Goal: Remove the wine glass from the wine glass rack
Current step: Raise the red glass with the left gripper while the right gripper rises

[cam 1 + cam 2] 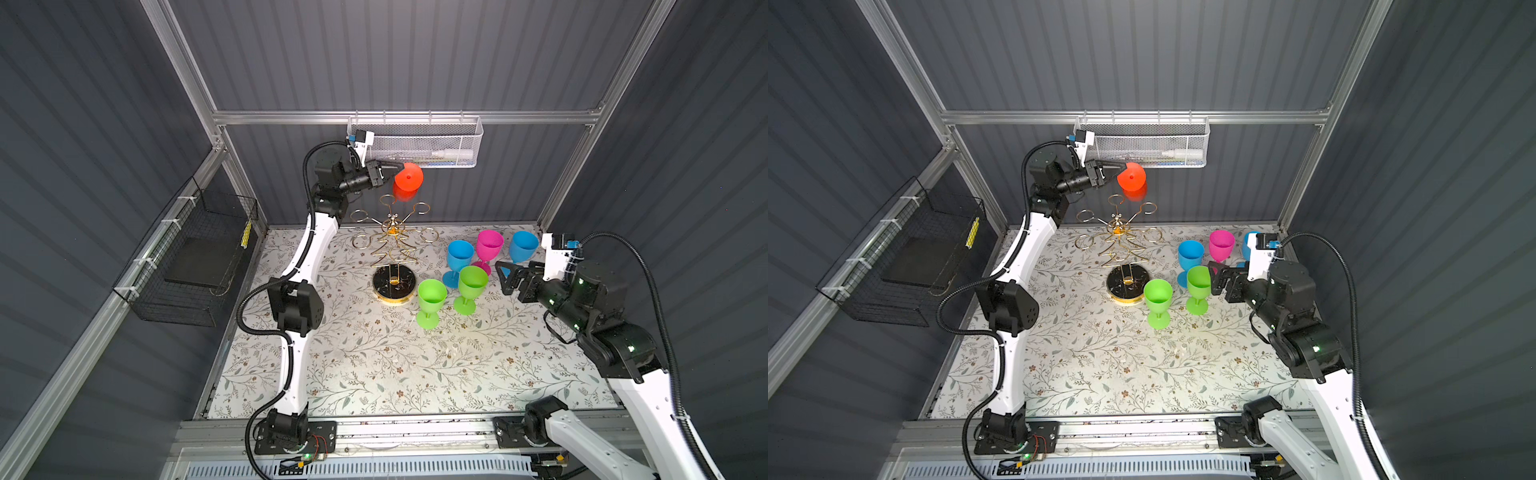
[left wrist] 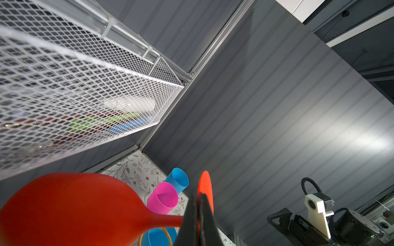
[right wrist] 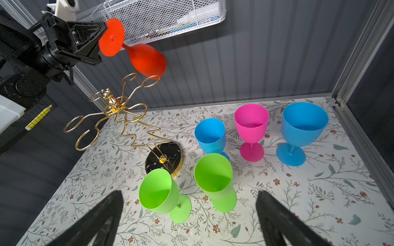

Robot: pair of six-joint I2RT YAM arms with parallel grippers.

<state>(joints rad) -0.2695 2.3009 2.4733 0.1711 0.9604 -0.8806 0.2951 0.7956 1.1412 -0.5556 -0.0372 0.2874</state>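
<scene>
The near half of the tabletop (image 1: 374, 365) is bare, so there is lots of room to pass. Far in the middle stands the wine glass rack (image 1: 392, 245), with thin gold arms sticking out all around. To its right, five glasses crowd together: green glasses (image 1: 431, 297) near, blue glasses (image 1: 459, 255) and a pink glass (image 1: 489, 245) far. One green glass is just beside the rack's base. Up high, the red wine glass (image 1: 408, 180) hangs in a tight spot between the rack's top and the white mesh basket (image 1: 419, 141) on the far wall.
</scene>
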